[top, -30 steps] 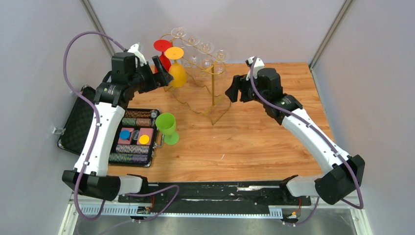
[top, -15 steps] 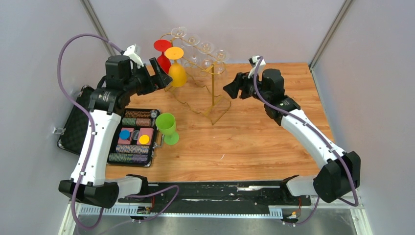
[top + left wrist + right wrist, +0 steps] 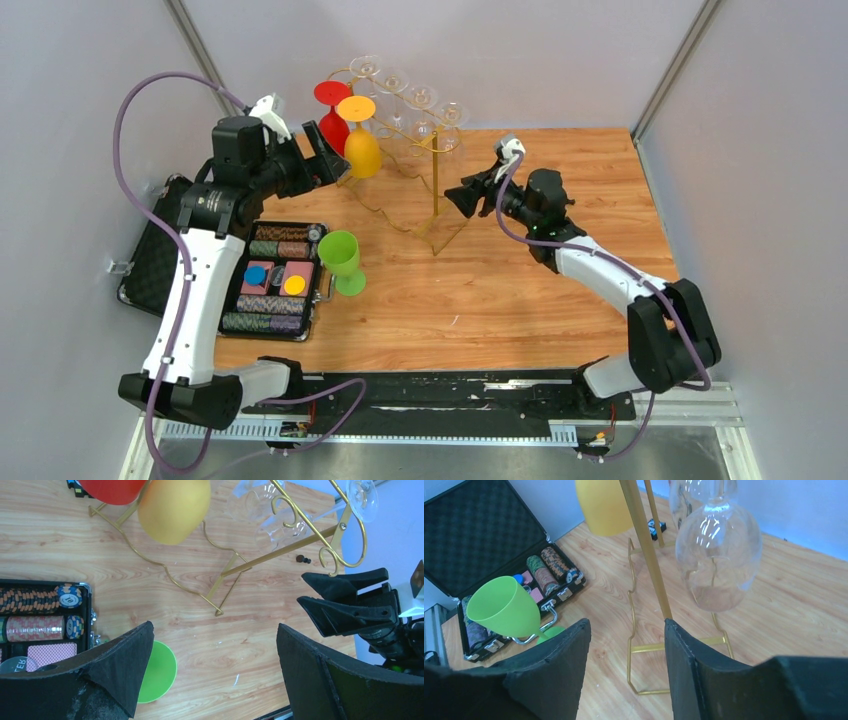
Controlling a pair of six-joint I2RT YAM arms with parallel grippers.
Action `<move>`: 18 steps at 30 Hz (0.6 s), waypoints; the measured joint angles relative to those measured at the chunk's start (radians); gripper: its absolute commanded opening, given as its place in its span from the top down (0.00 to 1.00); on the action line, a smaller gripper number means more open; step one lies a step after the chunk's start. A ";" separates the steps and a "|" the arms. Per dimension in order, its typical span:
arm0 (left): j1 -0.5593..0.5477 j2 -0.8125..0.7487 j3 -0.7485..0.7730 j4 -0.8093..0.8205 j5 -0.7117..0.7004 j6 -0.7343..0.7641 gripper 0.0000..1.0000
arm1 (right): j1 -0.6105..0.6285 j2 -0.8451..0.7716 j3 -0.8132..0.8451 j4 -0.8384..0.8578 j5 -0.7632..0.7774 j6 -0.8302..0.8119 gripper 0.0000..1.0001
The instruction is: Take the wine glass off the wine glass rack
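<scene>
Progress: no glass gripped yet | yellow plastic wine glass [image 3: 362,152] hangs on gold wire rack [image 3: 436,185], upper centre | left gripper [image 3: 214,630], right gripper [image 3: 627,625] spread, empty

The wooden table [image 3: 520,290] carries a gold wire rack [image 3: 437,190] standing toward its far edge, a green goblet [image 3: 341,258] upright left of centre, and an open black chip case [image 3: 275,280] at its left edge.

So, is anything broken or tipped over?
No, nothing stands out. The green glass stands upright by the chip case; the other glasses hang upside down on the gold rack.
</scene>
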 measured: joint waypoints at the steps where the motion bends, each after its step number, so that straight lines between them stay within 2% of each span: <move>1: 0.000 -0.002 -0.002 -0.002 0.000 0.001 0.00 | 0.000 0.013 -0.008 0.041 -0.008 -0.003 0.46; 7: 0.005 -0.008 -0.009 -0.013 -0.002 0.010 0.00 | 0.005 0.097 -0.017 0.216 -0.035 -0.027 0.45; 18: 0.011 -0.011 -0.009 -0.013 -0.005 0.027 0.00 | 0.018 0.201 -0.017 0.415 -0.050 -0.085 0.46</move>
